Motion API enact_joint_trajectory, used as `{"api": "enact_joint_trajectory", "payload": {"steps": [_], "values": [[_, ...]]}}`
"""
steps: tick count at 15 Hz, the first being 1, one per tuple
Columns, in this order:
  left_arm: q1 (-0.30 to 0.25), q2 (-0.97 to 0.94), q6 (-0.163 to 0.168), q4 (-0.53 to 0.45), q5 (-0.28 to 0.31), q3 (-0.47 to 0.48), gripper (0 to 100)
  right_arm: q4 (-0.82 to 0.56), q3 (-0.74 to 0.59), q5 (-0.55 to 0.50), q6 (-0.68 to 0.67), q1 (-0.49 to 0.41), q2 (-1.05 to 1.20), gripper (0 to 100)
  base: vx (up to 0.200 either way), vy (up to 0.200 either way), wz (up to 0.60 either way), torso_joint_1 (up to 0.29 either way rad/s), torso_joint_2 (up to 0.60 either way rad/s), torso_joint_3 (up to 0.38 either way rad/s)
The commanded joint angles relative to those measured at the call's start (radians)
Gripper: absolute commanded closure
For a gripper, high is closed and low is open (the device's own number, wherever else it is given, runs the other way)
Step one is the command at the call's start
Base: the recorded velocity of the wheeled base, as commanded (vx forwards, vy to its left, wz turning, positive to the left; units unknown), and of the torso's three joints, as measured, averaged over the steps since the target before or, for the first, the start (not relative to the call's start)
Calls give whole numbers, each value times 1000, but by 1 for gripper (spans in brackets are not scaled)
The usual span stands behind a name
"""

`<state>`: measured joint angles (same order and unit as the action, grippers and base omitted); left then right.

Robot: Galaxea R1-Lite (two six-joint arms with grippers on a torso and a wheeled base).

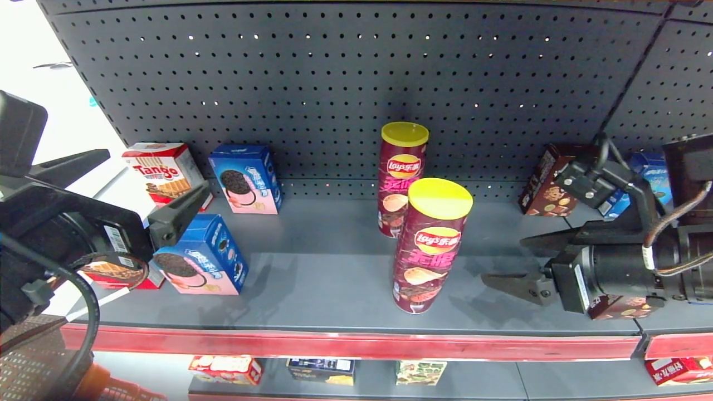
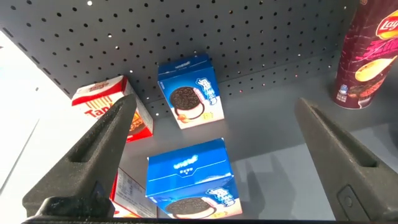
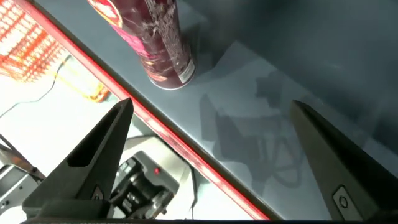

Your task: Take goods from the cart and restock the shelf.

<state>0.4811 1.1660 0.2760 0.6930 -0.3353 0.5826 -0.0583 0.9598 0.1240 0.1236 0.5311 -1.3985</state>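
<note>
Two maroon chip cans with yellow lids stand mid-shelf, the front can [image 1: 426, 245] nearer the edge than the back can [image 1: 401, 172]. My right gripper [image 1: 501, 260] is open, empty, and level with the front can's lower half, a short gap to its right. The right wrist view looks between the open fingers [image 3: 211, 104] at that can's base [image 3: 158, 43]. My left gripper [image 1: 159, 170] is open and empty above the left boxes. Between its fingers [image 2: 214, 102] lie the front blue cookie box [image 2: 193, 177] and the back one [image 2: 189, 93].
A red-and-white wafer box [image 1: 161, 170] stands far left. Brown cookie boxes [image 1: 548, 181] and a blue box [image 1: 649, 172] sit on the right. The grey shelf [image 1: 323, 267] has a red front strip [image 1: 356, 342]. An orange cart basket [image 1: 106, 384] is lower left.
</note>
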Motion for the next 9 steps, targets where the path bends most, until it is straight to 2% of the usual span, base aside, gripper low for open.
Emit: {"api": "enact_joint_trajectory", "payload": {"steps": [1,9], "values": [[-1,3,0,0,-1,0,0,0,4,0,1,4,-48,0,0,0,0,0,0,0],[1,3,0,3,1,2,0,11,22,-20,1,-2,-129,0,0,0,0,0,0,0]]}}
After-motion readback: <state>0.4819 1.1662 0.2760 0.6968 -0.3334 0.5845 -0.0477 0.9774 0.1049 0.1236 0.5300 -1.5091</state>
